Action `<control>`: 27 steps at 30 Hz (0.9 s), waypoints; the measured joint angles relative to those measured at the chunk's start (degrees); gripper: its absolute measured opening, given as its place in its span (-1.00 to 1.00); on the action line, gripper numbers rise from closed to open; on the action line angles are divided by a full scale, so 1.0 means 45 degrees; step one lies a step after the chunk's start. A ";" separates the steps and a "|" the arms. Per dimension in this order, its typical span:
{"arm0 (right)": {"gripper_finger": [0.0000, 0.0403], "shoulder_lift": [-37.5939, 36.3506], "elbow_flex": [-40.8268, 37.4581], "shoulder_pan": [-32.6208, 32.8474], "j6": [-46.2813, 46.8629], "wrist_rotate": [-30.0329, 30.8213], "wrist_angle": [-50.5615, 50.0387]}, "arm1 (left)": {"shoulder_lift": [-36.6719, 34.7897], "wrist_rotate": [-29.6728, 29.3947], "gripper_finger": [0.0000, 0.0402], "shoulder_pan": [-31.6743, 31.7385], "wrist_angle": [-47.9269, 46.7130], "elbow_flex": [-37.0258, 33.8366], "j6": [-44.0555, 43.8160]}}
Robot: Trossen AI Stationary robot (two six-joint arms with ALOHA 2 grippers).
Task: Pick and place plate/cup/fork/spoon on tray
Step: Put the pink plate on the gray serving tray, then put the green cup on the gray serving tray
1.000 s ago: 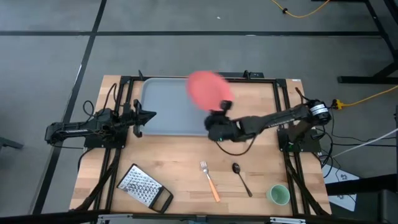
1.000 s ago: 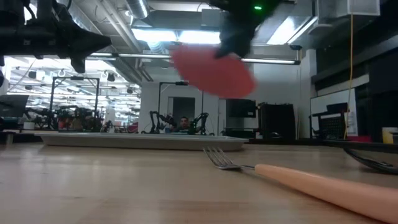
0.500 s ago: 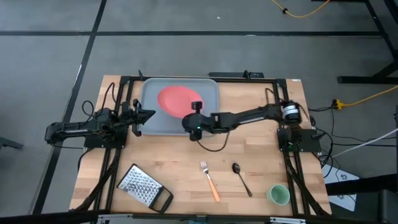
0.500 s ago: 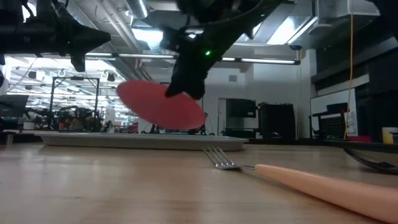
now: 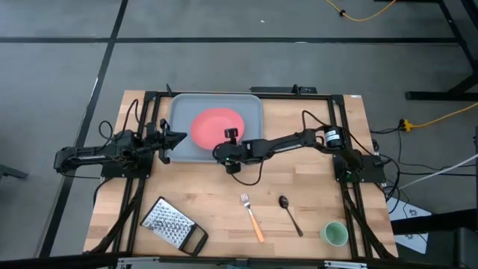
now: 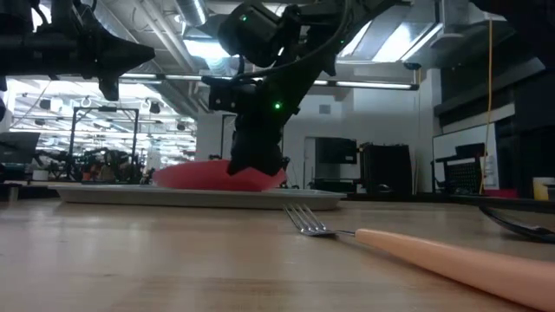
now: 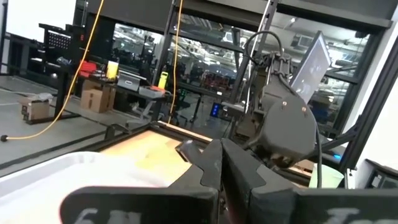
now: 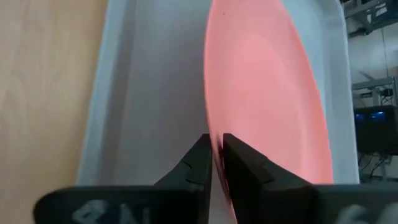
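The cup [image 5: 334, 234] sat nearest the front edge of the table [image 5: 224, 194], well to the right of the tray [image 5: 179, 119] and far from it. Left of it lay the spoon [image 5: 290, 214], bowl toward the tray and handle slanting front-right, and next the fork [image 5: 252, 217], tines toward the tray and orange handle pointing front-right, its long axis running roughly parallel to the spoon's. A metal grater [image 5: 173, 226] lay at the front left, clear of the tray.

The right hand [image 5: 230, 142] was at the tray's front rim, its fingers [image 8: 199, 163] closed narrowly on the near edge of the plate [image 5: 217, 126]. The plate was down inside the tray, about in its middle, lying nearly flat with its gripped edge raised a little.

The left hand [image 5: 180, 137] waited, closed and empty, just over the tray's left rim, pointing across toward the plate. Nothing lay between the cutlery and the tray.
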 joint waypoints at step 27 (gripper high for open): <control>-0.74 -0.0002 -0.0005 -0.0252 0.0998 -0.1467 0.0983 | 0.0000 -0.0019 -1.00 0.0000 0.0007 0.0000 0.0005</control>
